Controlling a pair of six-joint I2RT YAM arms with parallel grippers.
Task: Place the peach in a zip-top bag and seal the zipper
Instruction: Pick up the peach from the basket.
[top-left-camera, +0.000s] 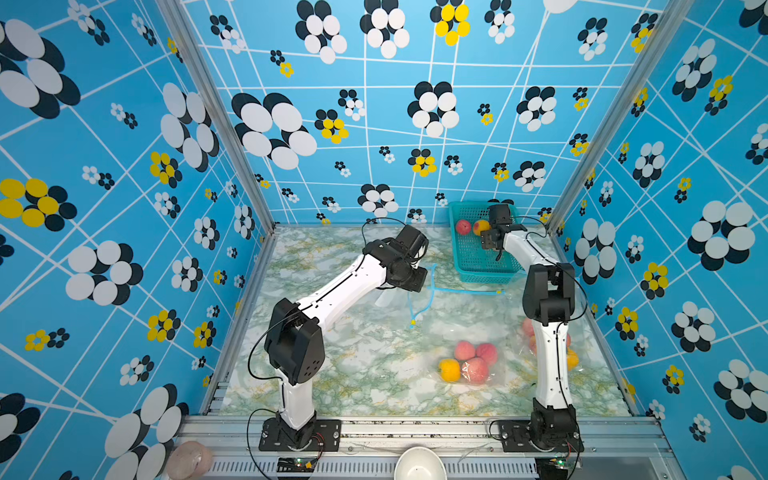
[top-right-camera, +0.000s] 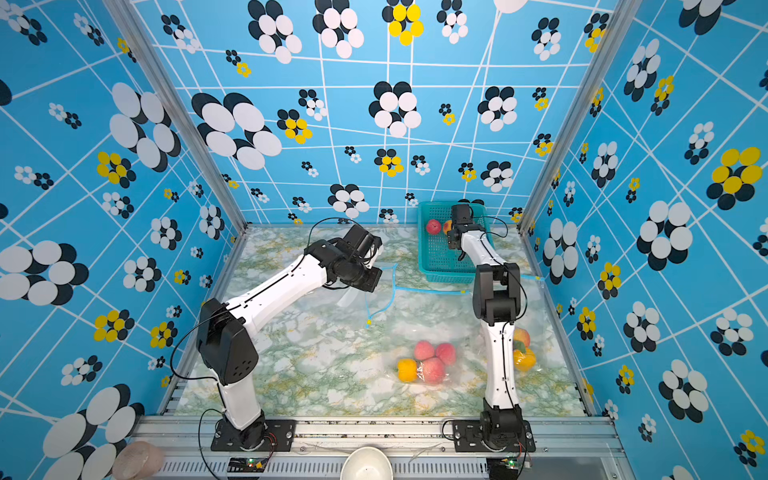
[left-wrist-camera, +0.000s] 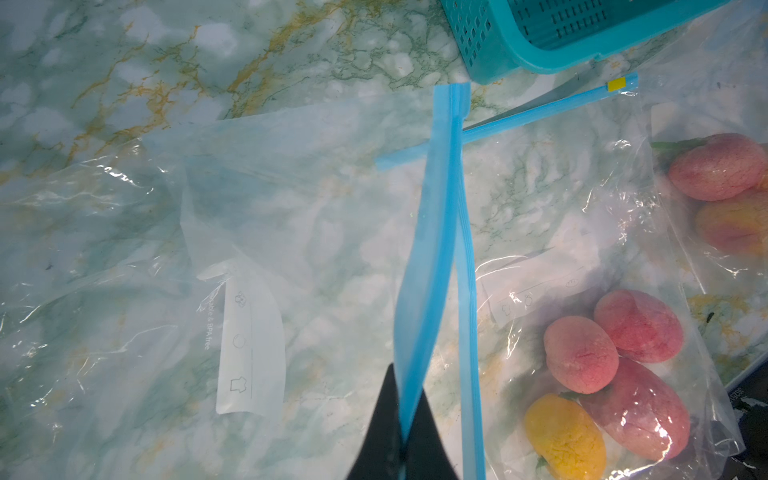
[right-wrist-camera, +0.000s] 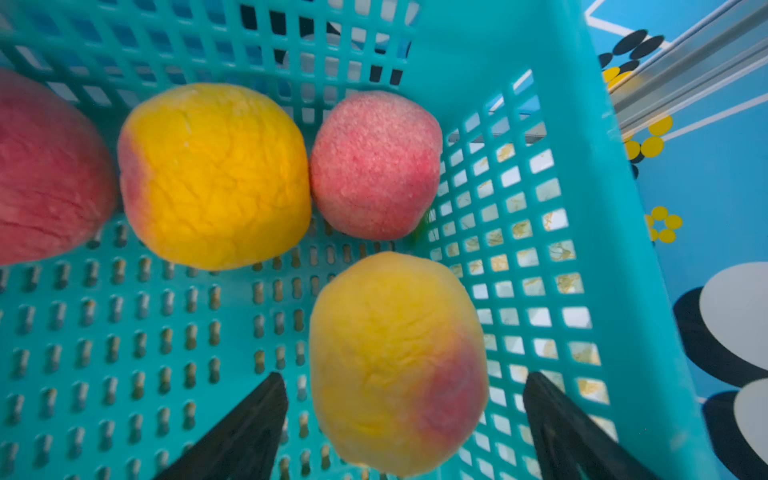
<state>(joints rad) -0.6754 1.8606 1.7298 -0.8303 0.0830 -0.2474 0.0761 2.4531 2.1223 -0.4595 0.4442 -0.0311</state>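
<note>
Peaches (right-wrist-camera: 214, 174) in basket (top-left-camera: 478, 262), rear right; filled bags (left-wrist-camera: 561, 266) in front.

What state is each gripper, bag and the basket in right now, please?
left gripper, shut on the blue zipper strip.
right gripper, open, fingers either side of a yellow peach, not gripping.
open bag, empty, mouth unzipped.
middle bag, holds four peaches, looks zipped.
basket, holds four more peaches.
</note>
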